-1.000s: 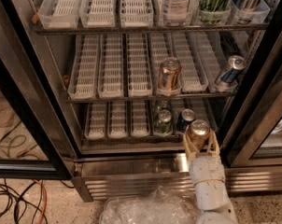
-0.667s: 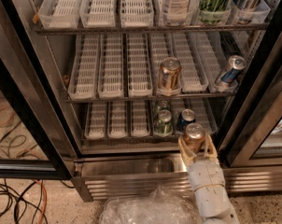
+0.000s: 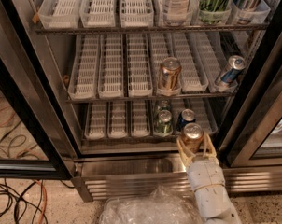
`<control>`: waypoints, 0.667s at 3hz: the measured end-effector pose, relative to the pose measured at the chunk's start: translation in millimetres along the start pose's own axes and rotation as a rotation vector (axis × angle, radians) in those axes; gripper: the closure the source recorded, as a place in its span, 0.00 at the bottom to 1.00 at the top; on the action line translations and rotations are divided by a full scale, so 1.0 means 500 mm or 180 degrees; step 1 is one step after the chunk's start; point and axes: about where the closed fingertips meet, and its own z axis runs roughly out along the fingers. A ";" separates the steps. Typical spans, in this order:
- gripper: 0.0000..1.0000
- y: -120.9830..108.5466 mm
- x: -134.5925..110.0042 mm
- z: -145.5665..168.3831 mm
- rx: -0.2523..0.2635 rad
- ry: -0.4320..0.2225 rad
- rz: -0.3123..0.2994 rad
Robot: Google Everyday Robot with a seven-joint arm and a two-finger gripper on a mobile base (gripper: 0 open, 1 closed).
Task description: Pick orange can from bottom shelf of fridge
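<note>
The orange can (image 3: 193, 136) has a silver top and sits between the fingers of my gripper (image 3: 195, 146), just in front of the bottom shelf (image 3: 117, 120) at its right end. The gripper's cream fingers (image 3: 182, 149) close on the can's sides. The white arm reaches up from the lower right. The fridge (image 3: 47, 101) stands open, with white slotted lane trays on its racks. A green can (image 3: 163, 123) and a blue can (image 3: 185, 119) stand on the bottom shelf just behind the held can.
A copper can with whitish patches (image 3: 169, 76) and a tilted blue can (image 3: 229, 71) are on the middle rack. Bottles (image 3: 178, 3) stand on the upper rack. A crumpled clear plastic bag (image 3: 150, 209) lies on the floor below. Cables (image 3: 15, 199) trail at lower left. The black door frame (image 3: 257, 106) is close on the right.
The gripper and the orange can have shifted slightly left and toward the camera, away from the bottom shelf's front edge. Everything else in the fridge is unmoved.
</note>
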 end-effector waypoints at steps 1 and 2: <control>1.00 0.028 -0.031 -0.014 -0.0233 -0.0051 -0.0108; 1.00 0.070 -0.071 -0.038 -0.0536 -0.0134 -0.0200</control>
